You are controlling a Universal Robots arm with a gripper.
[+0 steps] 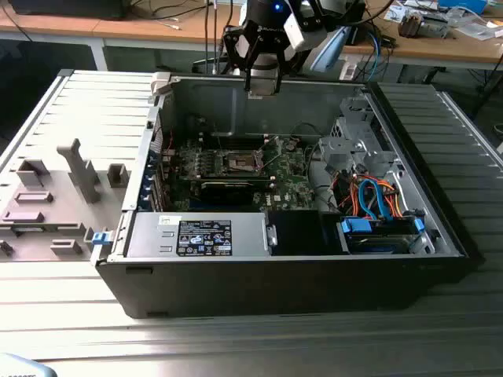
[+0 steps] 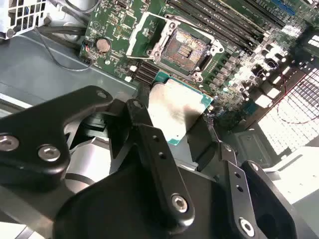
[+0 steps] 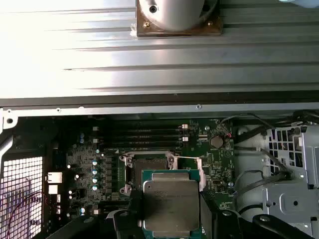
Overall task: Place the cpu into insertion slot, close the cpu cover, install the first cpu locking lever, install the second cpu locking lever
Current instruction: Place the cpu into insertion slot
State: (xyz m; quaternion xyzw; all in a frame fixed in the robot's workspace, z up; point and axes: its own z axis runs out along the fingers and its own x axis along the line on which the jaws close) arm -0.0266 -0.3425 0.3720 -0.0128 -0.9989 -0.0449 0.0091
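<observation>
The open computer case [image 1: 291,259] lies on its side on the slatted metal tabletop [image 1: 236,345]. The gripper [image 1: 263,78] hangs above the far wall of the case, over the motherboard [image 1: 291,188].

**Gripper state.** In both wrist views the fingers [image 2: 144,134] are closed narrowly on the cpu [image 2: 177,109], one on each of two opposite edges. In the first wrist view the gripper [image 3: 171,209] carries the cpu [image 3: 171,206] with its pale metal top facing the camera and its green border showing around it.

**Position of the cpu.** The cpu is held in the air, apart from the board and well away from the insertion slot [image 2: 184,47]. It is not seated. In the first wrist view the insertion slot [image 3: 148,162] shows bare, partly overlapped by the chip's edge.

**Socket.** In the exterior view the insertion slot [image 1: 242,162] sits near the middle of the board. In the second wrist view the cpu cover [image 2: 132,42] appears swung up, off the slot at one side.

**Surroundings.**
- A coin cell [image 2: 103,45] sits on the board near the slot.
- Memory slots [image 3: 139,134] run along the far side of the slot.
- A black card [image 1: 228,187] lies on the near side.
- Orange and blue cables [image 1: 377,196] lie at the exterior view's right.
- A grey fixture tray [image 1: 55,196] rests on the tabletop at the exterior view's left.
</observation>
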